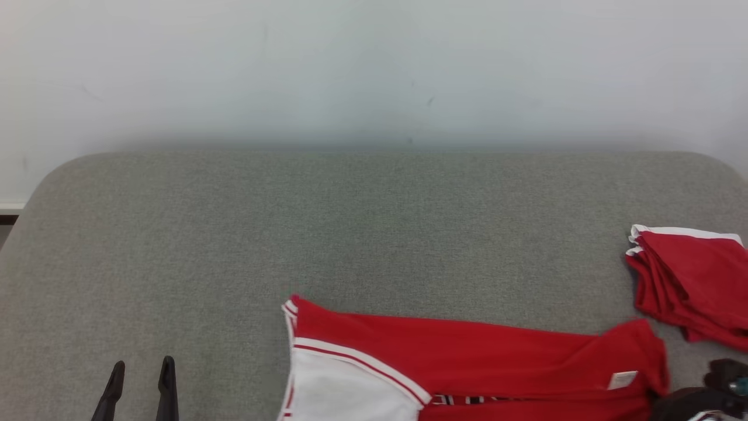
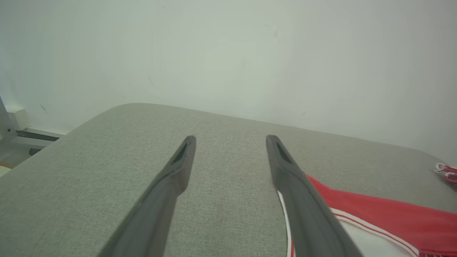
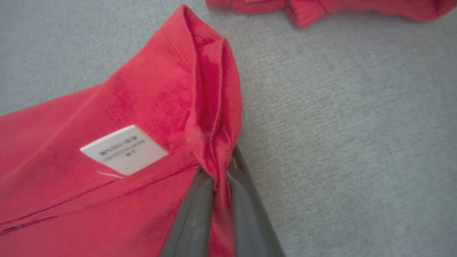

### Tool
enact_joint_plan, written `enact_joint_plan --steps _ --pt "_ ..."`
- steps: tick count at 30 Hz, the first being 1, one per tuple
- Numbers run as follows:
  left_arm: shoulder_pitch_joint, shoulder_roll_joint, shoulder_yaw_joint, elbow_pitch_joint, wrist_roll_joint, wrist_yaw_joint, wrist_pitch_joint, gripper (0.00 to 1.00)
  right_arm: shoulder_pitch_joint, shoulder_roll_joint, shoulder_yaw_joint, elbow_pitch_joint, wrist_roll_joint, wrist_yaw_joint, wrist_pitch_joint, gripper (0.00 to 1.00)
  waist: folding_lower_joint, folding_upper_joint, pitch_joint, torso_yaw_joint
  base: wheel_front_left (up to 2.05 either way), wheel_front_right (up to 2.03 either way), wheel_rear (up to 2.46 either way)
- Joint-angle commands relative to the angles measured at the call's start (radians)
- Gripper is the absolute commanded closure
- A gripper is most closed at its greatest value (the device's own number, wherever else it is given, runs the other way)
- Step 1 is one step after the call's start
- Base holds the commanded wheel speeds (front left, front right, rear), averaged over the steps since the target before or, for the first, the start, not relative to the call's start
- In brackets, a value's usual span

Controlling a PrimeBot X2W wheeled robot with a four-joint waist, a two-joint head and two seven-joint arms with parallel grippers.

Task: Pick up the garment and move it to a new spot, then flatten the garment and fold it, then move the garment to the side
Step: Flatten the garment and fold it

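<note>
R hand (image 3: 218, 167) tight on garment (image 3: 142, 107) edge

Red garment (image 1: 467, 356) with a white panel (image 1: 339, 386) and a small white label (image 1: 621, 380) lay spread on the grey padded surface (image 1: 292, 222). Left of the garment and apart from it, the left gripper (image 1: 144, 361) held its two dark fingers parted, with nothing between them. Beyond the garment's right end sat a folded red stack (image 1: 689, 280), not touching it. A dark shape (image 1: 707, 392) met the garment's right corner, too cropped to identify.
</note>
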Motion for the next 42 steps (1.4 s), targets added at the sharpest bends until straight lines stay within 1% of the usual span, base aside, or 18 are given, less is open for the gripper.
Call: enact_joint_plan --steps 1,3,4,7,11,14,18,22,24,28,29,32,36,38,42 --pt "0.017 0.003 0.001 -0.005 -0.001 0.006 -0.001 0.0 0.011 -0.009 -0.015 -0.018 -0.014 -0.004 0.002 1.0 0.0 -0.0002 -0.003 -0.006 0.0 0.0 0.0" --pt "0.021 0.002 -0.001 -0.008 -0.002 0.005 0.0 0.0 0.023 -0.009 -0.057 -0.074 -0.029 -0.004 0.02 1.0 0.0 -0.0002 -0.003 -0.014 0.0 0.0 0.0" --pt "0.02 -0.001 -0.004 -0.01 -0.003 0.009 0.0 0.0 0.039 -0.008 -0.092 -0.133 -0.039 -0.004 0.037 1.0 0.0 -0.0002 -0.001 -0.021 0.0 0.0 0.0" --pt "0.013 -0.006 -0.008 -0.014 -0.005 0.012 -0.001 0.0 0.042 -0.008 -0.13 -0.218 -0.052 -0.004 0.061 1.0 0.0 -0.0002 0.006 -0.035 0.0 0.0 0.0" --pt "0.002 -0.007 -0.014 -0.011 -0.006 0.014 -0.003 0.0 0.043 -0.007 -0.139 -0.309 -0.049 -0.004 0.113 1.0 0.0 -0.0002 0.013 -0.046 0.0 0.0 0.0" --pt "-0.006 -0.007 -0.018 -0.007 -0.007 0.014 -0.004 0.0 0.056 -0.007 -0.112 -0.372 -0.036 -0.004 0.15 1.0 0.0 -0.0002 0.016 -0.05 0.0 0.0 0.0" --pt "-0.01 -0.008 -0.024 -0.002 -0.009 0.013 -0.005 0.0 0.084 -0.005 -0.008 -0.438 0.035 -0.004 0.202 1.0 0.0 -0.0002 0.015 -0.051 0.0 0.0 0.0" --pt "-0.01 -0.01 -0.027 0.002 -0.013 0.013 -0.006 0.0 0.134 -0.005 0.166 -0.466 0.168 -0.004 0.23 1.0 0.0 -0.0002 0.013 -0.047 0.0 0.0 0.0" --pt "-0.012 -0.01 -0.03 0.003 -0.016 0.013 -0.007 0.0 0.15 -0.006 0.251 -0.46 0.237 -0.004 0.22 1.0 0.0 -0.0002 0.012 -0.044 0.0 0.0 0.0" --pt "-0.021 -0.01 -0.038 0.006 -0.018 0.012 -0.006 0.0 0.141 -0.006 0.397 -0.427 0.298 -0.004 0.192 1.0 0.0 -0.0002 0.013 -0.033 0.0 0.0 0.0" --pt "-0.021 -0.01 -0.038 0.006 -0.018 0.012 -0.006 0.0 0.141 -0.006 0.397 -0.427 0.298 -0.004 0.192 1.0 0.0 -0.0002 0.013 -0.033 0.0 0.0 0.0" --pt "-0.025 -0.01 -0.046 0.007 -0.019 0.012 -0.003 0.0 0.115 -0.006 0.487 -0.391 0.335 -0.004 0.172 1.0 0.0 -0.0002 0.014 -0.022 0.0 0.0 0.0" --pt "-0.021 -0.008 -0.05 0.009 -0.022 0.013 -0.003 0.0 0.06 -0.006 0.598 -0.327 0.344 -0.004 0.156 1.0 0.0 -0.0002 0.016 -0.008 0.0 0.0 0.0" --pt "-0.023 -0.008 -0.052 0.01 -0.022 0.014 -0.003 0.0 0.033 -0.006 0.652 -0.291 0.367 -0.004 0.15 1.0 0.0 -0.0002 0.017 -0.001 0.0 0.0 0.0" --pt "-0.035 -0.006 -0.059 0.012 -0.022 0.012 -0.003 0.0 -0.036 -0.006 0.726 -0.221 0.391 -0.004 0.12 1.0 0.0 -0.0002 0.019 0.018 0.0 0.0 0.0"
